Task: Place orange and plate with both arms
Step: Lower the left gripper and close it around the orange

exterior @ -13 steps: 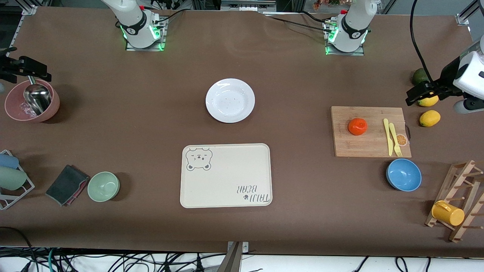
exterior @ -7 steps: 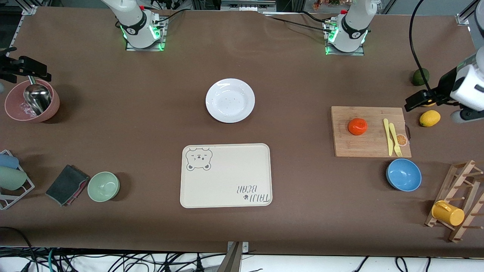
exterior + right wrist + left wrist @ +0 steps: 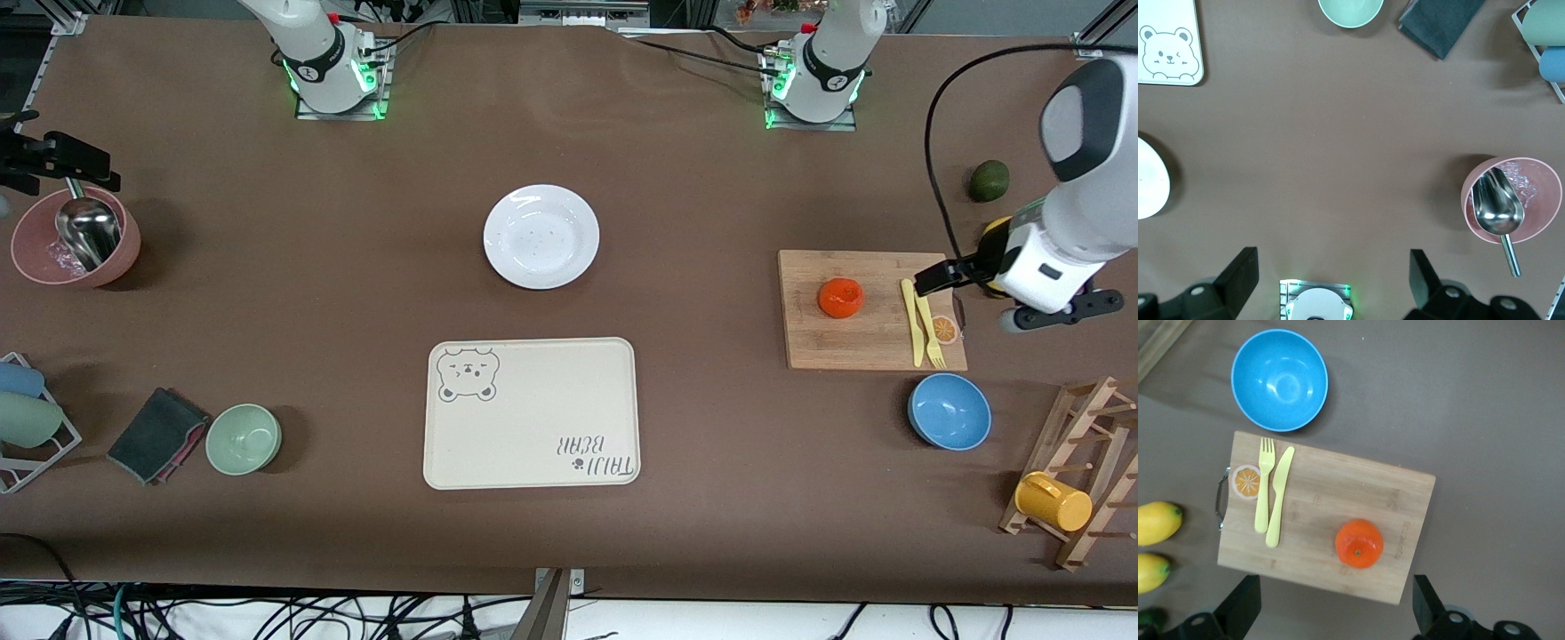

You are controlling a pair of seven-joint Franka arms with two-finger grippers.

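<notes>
The orange point(image 3: 841, 297) is sitting dimple-up on the board point(image 3: 871, 347); being round, it is showing no long axis. It is lying nearer the board's right-arm end, apart from one yellow knife point(image 3: 908, 313) and one yellow fork point(image 3: 930, 331) that are lying side by side, lengthwise toward the front camera, beside a printed orange slice point(image 3: 944, 330). Nothing is covering the orange from above.

The plate point(image 3: 541, 236) is lying flat and bare on the tabletop point(image 3: 711, 196) near the middle, farther from the front camera than the bear tray point(image 3: 532, 413) and well apart from the board.

The left hand point(image 3: 933, 276) is hovering over the board's edge toward the left arm's end, near the knife and fork, its fingers point(image 3: 1241, 607) spread apart and holding nothing. The right hand point(image 3: 1328, 280) is waiting over the right arm's end of the tabletop, fingers also apart and holding nothing.

One blue bowl point(image 3: 949, 411) is standing just nearer the camera than the board. Two lemons point(image 3: 1155, 522) and one dark green fruit point(image 3: 989, 180) are lying toward the left arm's end. One green bowl point(image 3: 244, 438), one folded cloth point(image 3: 157, 435) and one pink bowl point(image 3: 76, 240) holding a metal scoop point(image 3: 87, 229) are lying toward the right arm's end. One yellow mug point(image 3: 1053, 502) is hanging on a wooden rack point(image 3: 1089, 444).
</notes>
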